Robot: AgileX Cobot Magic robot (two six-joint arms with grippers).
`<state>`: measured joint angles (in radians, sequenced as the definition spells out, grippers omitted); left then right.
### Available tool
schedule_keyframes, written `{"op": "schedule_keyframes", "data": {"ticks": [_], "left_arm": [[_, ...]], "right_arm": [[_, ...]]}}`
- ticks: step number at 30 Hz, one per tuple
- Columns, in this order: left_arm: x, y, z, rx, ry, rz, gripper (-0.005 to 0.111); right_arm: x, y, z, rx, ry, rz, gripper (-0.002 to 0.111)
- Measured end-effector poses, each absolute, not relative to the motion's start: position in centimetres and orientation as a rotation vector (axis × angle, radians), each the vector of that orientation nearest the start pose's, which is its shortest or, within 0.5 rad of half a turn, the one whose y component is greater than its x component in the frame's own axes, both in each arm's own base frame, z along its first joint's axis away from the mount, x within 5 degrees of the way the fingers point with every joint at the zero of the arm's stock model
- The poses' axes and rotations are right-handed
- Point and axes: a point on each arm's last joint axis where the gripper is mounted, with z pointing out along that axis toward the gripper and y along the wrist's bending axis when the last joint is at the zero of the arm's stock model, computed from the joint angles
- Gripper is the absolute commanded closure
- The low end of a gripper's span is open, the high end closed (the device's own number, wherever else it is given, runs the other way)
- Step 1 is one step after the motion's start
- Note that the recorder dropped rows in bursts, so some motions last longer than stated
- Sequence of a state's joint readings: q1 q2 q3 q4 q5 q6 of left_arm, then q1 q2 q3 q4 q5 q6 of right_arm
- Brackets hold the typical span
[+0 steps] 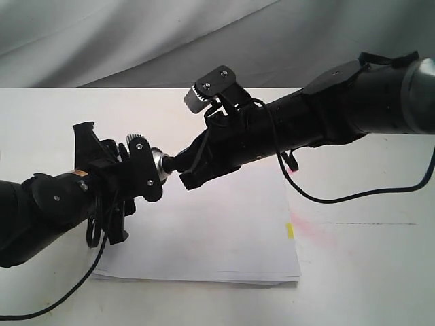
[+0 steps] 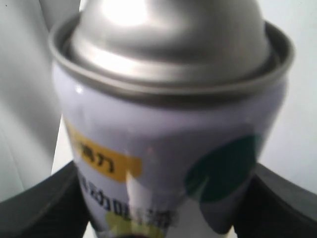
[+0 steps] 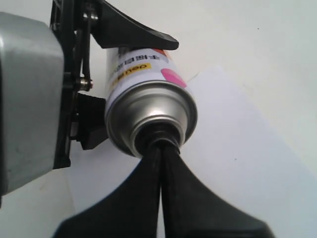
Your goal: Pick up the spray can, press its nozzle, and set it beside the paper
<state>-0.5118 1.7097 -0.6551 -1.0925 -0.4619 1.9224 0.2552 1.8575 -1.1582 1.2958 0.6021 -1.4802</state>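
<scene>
My left gripper [image 1: 139, 173] is shut on the spray can [image 1: 158, 163], holding it on its side in the air above the paper [image 1: 224, 231]. In the left wrist view the can [image 2: 168, 148] fills the frame, its lavender label between the two black fingers [image 2: 39, 203]. My right gripper [image 1: 182, 170] is shut, and its joined fingertips [image 3: 161, 144] press against the middle of the can's silver dome [image 3: 148, 106]. They cover the nozzle almost entirely. The white paper [image 3: 237, 148] lies flat below the can.
A small yellow mark [image 1: 289, 230] sits at the paper's right edge, with a faint pink stain [image 1: 309, 227] on the white table beside it. Black cables [image 1: 353, 193] hang from both arms. A grey cloth backdrop [image 1: 136, 34] rises behind the table.
</scene>
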Motion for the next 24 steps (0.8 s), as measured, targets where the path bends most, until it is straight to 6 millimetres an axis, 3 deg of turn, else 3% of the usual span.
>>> {"op": "schedule_keyframes", "data": {"ticks": [5, 9, 12, 24], "left_arm": [[27.9, -11.5, 14.7, 1.319, 1.917, 0.654, 0.107], [27.6, -11.2, 14.4, 1.291, 1.951, 0.651, 0.107], [27.6, -11.1, 14.3, 1.286, 1.964, 0.649, 0.107], [27.7, -11.0, 14.2, 1.272, 1.974, 0.654, 0.107]], "right_arm": [[36.5, 14.6, 19.9, -0.796, 2.162, 0.682, 0.108], [37.2, 14.9, 17.7, -0.764, 2.171, 0.729, 0.108], [37.5, 14.9, 17.1, -0.755, 2.157, 0.746, 0.108], [37.4, 15.3, 17.3, -0.773, 2.115, 0.796, 0.108]]}}
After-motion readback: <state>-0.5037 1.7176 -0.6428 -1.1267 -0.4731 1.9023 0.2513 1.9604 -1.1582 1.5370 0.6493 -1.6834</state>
